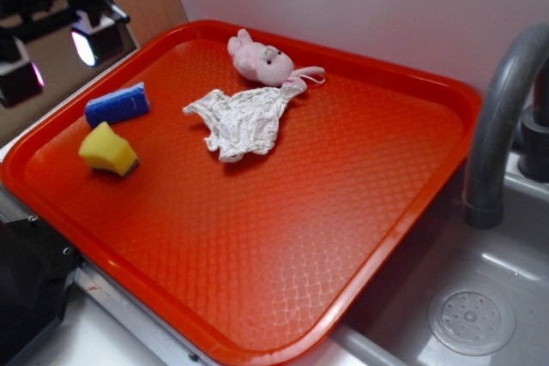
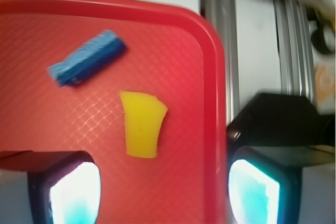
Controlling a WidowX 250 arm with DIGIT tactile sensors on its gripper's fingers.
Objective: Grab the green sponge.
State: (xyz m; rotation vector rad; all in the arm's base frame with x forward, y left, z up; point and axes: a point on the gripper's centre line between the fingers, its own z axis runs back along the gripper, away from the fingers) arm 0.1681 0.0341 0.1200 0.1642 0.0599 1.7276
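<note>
The green sponge (image 1: 108, 150) (image 2: 141, 124) is a small yellow foam block with waisted sides, lying near the left edge of the red tray (image 1: 257, 297). My gripper (image 1: 53, 59) (image 2: 165, 192) hangs in the air above the tray's left corner, well above the sponge. It is open, its two pale fingertips (image 2: 76, 192) wide apart with nothing between them. In the wrist view the sponge lies just ahead of the jaws, close to the tray's rim (image 2: 215, 103).
A blue oblong sponge (image 1: 117, 105) (image 2: 88, 59) lies just beyond the yellow one. A white cloth (image 1: 244, 119) sits mid-tray and a pink plush toy (image 1: 262, 62) at the tray's back rim. A grey faucet (image 1: 502, 117) and sink drain (image 1: 472, 321) are at right.
</note>
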